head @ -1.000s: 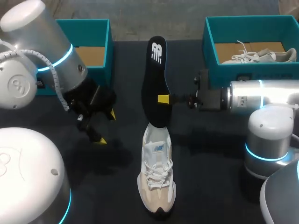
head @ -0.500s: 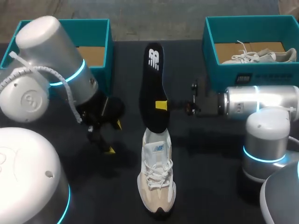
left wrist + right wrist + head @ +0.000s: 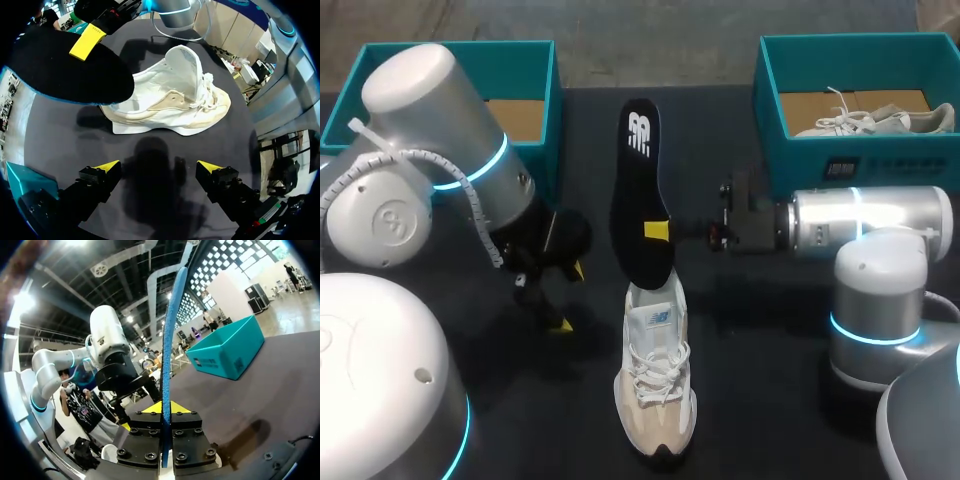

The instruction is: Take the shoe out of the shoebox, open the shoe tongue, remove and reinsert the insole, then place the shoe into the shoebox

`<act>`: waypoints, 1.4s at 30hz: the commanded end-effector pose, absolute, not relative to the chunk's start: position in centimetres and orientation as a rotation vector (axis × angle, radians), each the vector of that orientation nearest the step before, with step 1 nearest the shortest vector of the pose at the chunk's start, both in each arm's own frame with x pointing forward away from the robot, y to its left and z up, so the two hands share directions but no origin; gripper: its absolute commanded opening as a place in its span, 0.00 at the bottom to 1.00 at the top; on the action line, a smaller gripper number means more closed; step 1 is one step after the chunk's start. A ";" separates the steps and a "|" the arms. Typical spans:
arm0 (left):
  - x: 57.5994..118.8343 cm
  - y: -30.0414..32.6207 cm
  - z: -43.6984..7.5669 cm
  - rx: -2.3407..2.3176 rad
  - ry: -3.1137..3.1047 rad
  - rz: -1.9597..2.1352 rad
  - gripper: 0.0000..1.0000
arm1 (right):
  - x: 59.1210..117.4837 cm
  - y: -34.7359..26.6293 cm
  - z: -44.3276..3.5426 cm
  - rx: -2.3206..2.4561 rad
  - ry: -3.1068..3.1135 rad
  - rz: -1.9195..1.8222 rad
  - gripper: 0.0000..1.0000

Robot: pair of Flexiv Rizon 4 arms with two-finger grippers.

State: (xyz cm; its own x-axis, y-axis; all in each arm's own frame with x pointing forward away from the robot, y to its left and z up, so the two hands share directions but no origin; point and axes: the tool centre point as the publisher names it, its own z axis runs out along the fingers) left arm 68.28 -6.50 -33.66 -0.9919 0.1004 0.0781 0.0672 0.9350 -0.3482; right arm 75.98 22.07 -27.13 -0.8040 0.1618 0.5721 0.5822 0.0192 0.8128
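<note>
**Desk:** Log the hands first.

**Op:** My right gripper (image 3: 657, 231) is clamped on the black insole (image 3: 638, 195), one yellow tip on each face, about a third of the way up from its near end. In the right wrist view the insole (image 3: 170, 340) stands on edge between the fingers. My left gripper (image 3: 158, 167) is spread wide and holds nothing, with only bare dark table (image 3: 150, 150) under it.

**Desk:** Where is the shoe?

**Op:** The cream shoe (image 3: 655, 375) sits on the table at centre, toe towards me and tongue lifted, as the left wrist view shows (image 3: 170, 100). The insole's near end hangs over the heel opening. I cannot tell whether the two touch.

**Desk:** What about edges and clearance?

**Op:** The left gripper (image 3: 570, 297) is just to the left of the shoe, with open table between them. The left teal shoebox (image 3: 545, 90) is at the far left edge, behind my left arm. The right teal shoebox (image 3: 840, 150) is at the far right and holds a second shoe (image 3: 870, 120). The insole's far end points up the open lane between the two boxes.
</note>
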 end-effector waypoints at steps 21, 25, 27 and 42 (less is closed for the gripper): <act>68.3 -7.2 -33.8 -0.118 -3.034 0.524 1.00 | 75.2 22.2 -27.8 -0.740 -1.974 -1.866 0.00; 68.3 -7.2 -33.8 -0.118 -3.034 0.524 1.00 | 74.9 22.4 -27.8 -0.735 -1.976 -1.878 0.00; 68.3 -7.2 -33.8 -0.118 -3.034 0.524 1.00 | 74.9 22.5 -28.0 -0.735 -1.965 -1.877 0.00; 68.3 -7.2 -33.8 -0.118 -3.034 0.524 1.00 | 73.9 22.9 -29.5 -0.779 -1.910 -1.863 0.00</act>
